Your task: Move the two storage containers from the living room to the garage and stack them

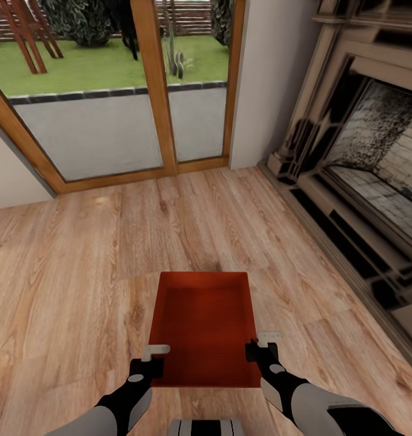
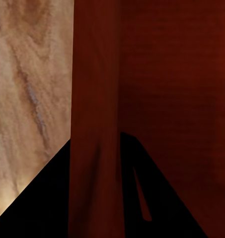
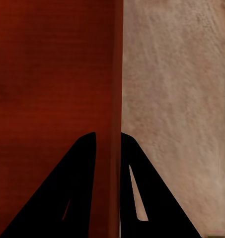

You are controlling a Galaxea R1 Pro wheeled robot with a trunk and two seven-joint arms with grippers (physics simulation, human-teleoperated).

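One red-orange open-top storage container (image 1: 203,324) sits low in the head view, over the light wood-plank floor (image 1: 79,272) of the living room. My left gripper (image 1: 152,358) is shut on its left wall near the close corner. My right gripper (image 1: 259,349) is shut on its right wall. In the left wrist view the container's wall (image 2: 95,74) runs between the two black fingers (image 2: 42,208) of the left gripper (image 2: 96,138). The right wrist view shows the right gripper (image 3: 108,134) clamping the thin wall (image 3: 117,59) in the same way. The container's inside is bare.
Wood-framed glass doors (image 1: 151,91) stand straight ahead, with a lawn behind them. A large fireplace (image 1: 363,169) with a raised hearth edge runs along the right side. A white wall section (image 1: 266,79) separates the two. Open plank floor lies to the left and ahead.
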